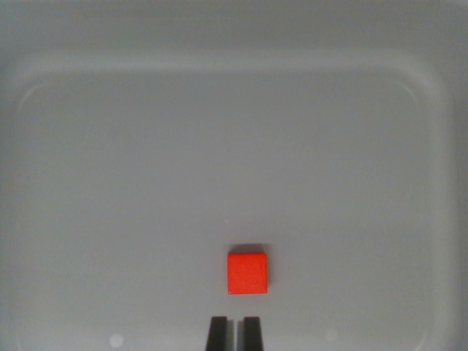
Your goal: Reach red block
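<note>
The claw shows two dark fingertips nearly together, closed on nothing. The grey tray fills the view. The red block sits just ahead, slightly toward the wrist view's right; descending closed could knock it away.

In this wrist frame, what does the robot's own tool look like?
Only the tips of the tool show, at the bottom edge: two dark, nearly black fingers, flat and straight-sided, widening slightly toward the frame's edge. They look plain, with no markings, cables or pads visible. The rest of the arm is out of view.
</note>
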### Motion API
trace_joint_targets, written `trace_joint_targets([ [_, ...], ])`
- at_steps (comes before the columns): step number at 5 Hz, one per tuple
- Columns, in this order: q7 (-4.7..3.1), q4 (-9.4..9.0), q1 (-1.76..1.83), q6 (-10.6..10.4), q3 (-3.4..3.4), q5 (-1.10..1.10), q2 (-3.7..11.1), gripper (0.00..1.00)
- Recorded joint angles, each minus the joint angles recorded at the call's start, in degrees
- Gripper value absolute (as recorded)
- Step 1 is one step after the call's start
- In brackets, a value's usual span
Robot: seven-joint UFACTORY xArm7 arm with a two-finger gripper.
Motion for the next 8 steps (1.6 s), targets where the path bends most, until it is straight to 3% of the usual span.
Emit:
trace_joint_targets([
  [5,0.10,-1.79,-0.04,-2.18,-0.07,0.01,0.43,0.00],
  [6,0.16,-3.00,-0.07,-3.65,-0.11,0.02,0.72,0.00],
  [7,0.16,-3.00,-0.07,-3.65,-0.11,0.02,0.72,0.00],
  [8,0.24,-4.38,-0.10,-5.33,-0.16,0.03,1.05,0.00],
])
